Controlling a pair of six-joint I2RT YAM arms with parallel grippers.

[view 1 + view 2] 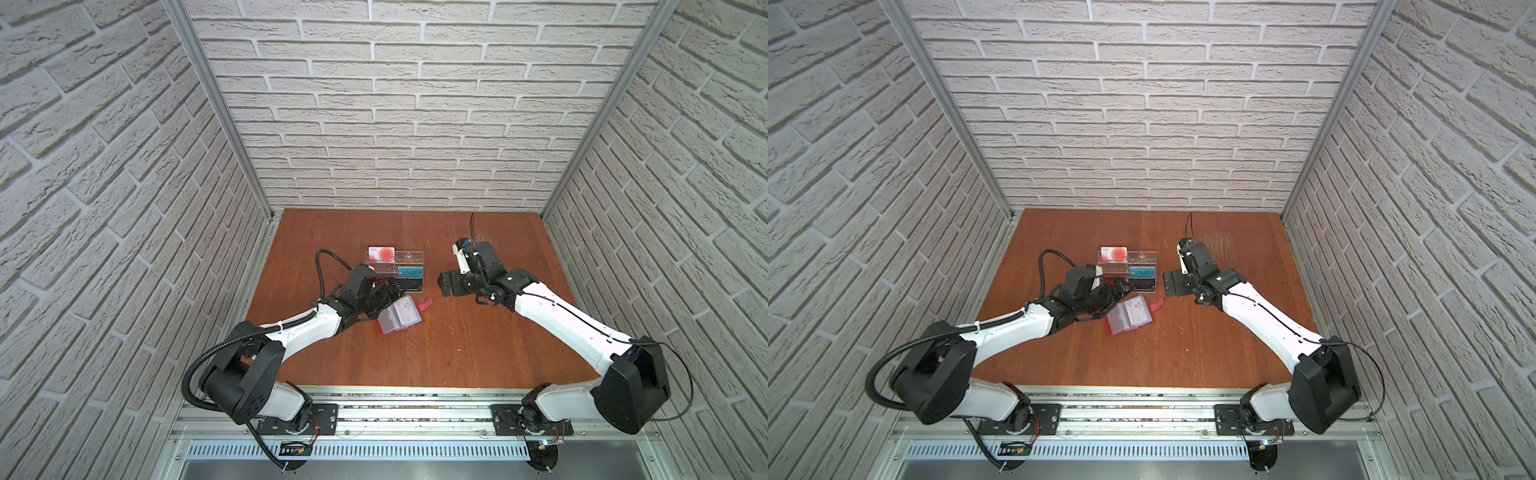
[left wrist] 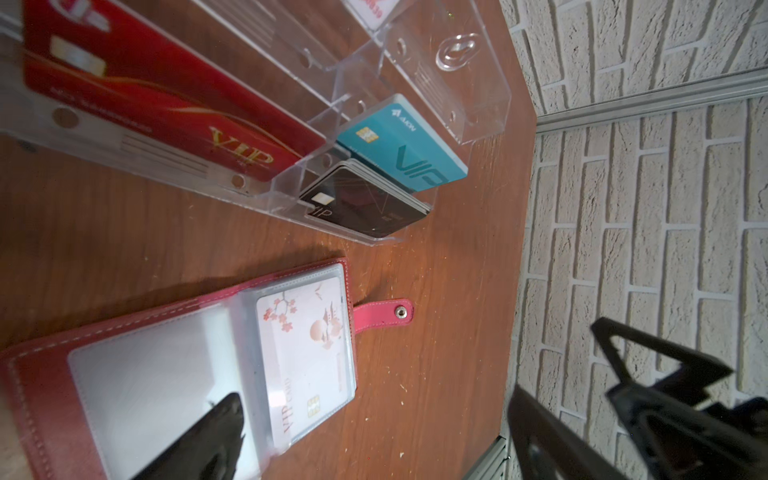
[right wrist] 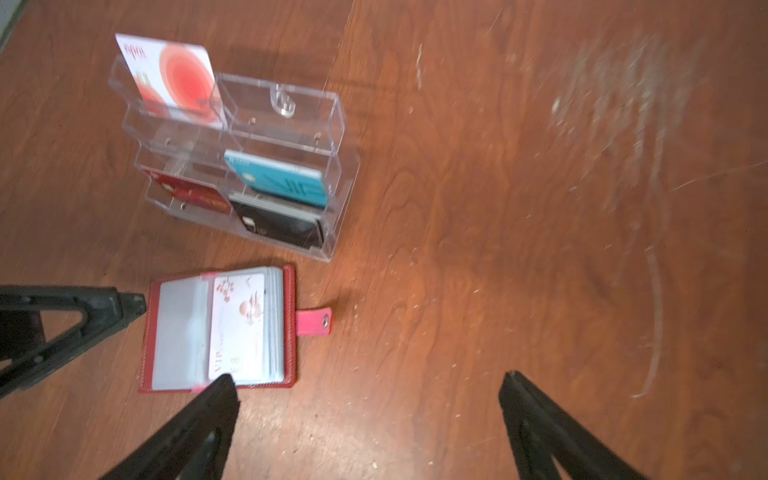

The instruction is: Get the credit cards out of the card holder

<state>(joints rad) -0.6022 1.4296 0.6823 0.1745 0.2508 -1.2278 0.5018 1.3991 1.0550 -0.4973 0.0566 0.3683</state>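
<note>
The red card holder (image 1: 388, 328) (image 3: 289, 332) lies open on the table, its snap tab (image 2: 384, 313) stretched out flat. A white card with small marks (image 2: 307, 345) (image 3: 241, 324) sits in its right sleeve; the left sleeve looks empty. The teal VIP card (image 1: 410, 272) (image 2: 403, 145) and the white card with red circles (image 1: 381, 253) (image 3: 174, 75) stand in the clear rack. My left gripper (image 1: 388, 296) (image 2: 374, 407) is open, one finger over the empty sleeve. My right gripper (image 1: 444, 286) (image 3: 365, 378) hangs open to the holder's right, holding nothing.
The clear acrylic tiered rack (image 1: 409, 258) (image 3: 286, 120) stands just behind the holder, also holding a red VIP card (image 2: 145, 91) and a stack of black cards (image 2: 365, 203). Brick-pattern walls enclose the brown table (image 1: 478, 353) on three sides.
</note>
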